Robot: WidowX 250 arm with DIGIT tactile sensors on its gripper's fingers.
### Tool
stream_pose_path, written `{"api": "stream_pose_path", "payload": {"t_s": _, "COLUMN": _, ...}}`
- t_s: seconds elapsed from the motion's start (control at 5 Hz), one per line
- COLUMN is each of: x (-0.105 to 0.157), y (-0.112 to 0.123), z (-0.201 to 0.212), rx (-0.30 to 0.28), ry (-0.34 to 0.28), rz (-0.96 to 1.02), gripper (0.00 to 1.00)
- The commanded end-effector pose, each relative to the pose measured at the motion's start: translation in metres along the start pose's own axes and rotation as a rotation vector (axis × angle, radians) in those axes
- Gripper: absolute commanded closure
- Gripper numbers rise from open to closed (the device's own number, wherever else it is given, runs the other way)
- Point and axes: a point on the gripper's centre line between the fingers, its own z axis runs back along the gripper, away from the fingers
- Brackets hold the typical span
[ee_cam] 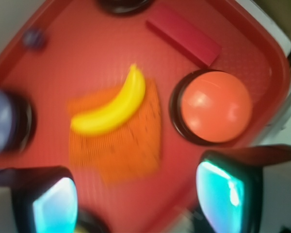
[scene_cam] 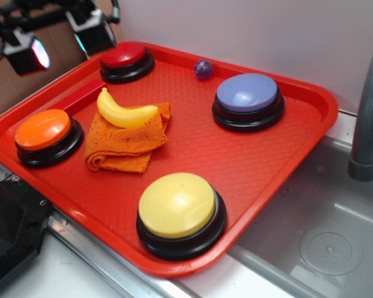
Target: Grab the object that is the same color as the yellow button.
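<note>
A small glossy yellow toy banana [scene_cam: 125,112] lies on a folded orange cloth [scene_cam: 127,144] in the left half of the red tray [scene_cam: 280,155]. The wrist view, blurred, shows the banana [ee_cam: 114,107] on the cloth [ee_cam: 119,145] ahead of the fingers. The yellow button [scene_cam: 177,206], a pale dome on a black base, stands at the tray's near edge. My gripper [scene_cam: 61,42] hangs high above the tray's far-left corner, well apart from the banana. It is open, its two lit pads [ee_cam: 218,194] spread wide with nothing between them.
An orange button [scene_cam: 45,131] stands left of the cloth, a red button [scene_cam: 125,59] at the back, a blue-purple button [scene_cam: 247,96] at the right. A small purple ball [scene_cam: 203,68] lies near the back rim. A grey pipe [scene_cam: 368,118] rises beside the metal sink [scene_cam: 323,242].
</note>
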Motion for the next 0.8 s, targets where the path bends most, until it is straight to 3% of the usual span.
{"api": "stream_pose_path", "payload": {"t_s": 0.0, "x": 0.021, "y": -0.022, "z": -0.061, "rx": -0.014, "ry": -0.13, "rz": 0.106, "gripper": 0.0}}
{"api": "stream_pose_path", "payload": {"t_s": 0.4, "x": 0.027, "y": -0.025, "z": -0.09, "rx": -0.004, "ry": -0.118, "rz": 0.126, "gripper": 0.0}}
{"api": "stream_pose_path", "payload": {"t_s": 0.6, "x": 0.028, "y": -0.026, "z": -0.09, "rx": -0.022, "ry": -0.119, "rz": 0.123, "gripper": 0.61}}
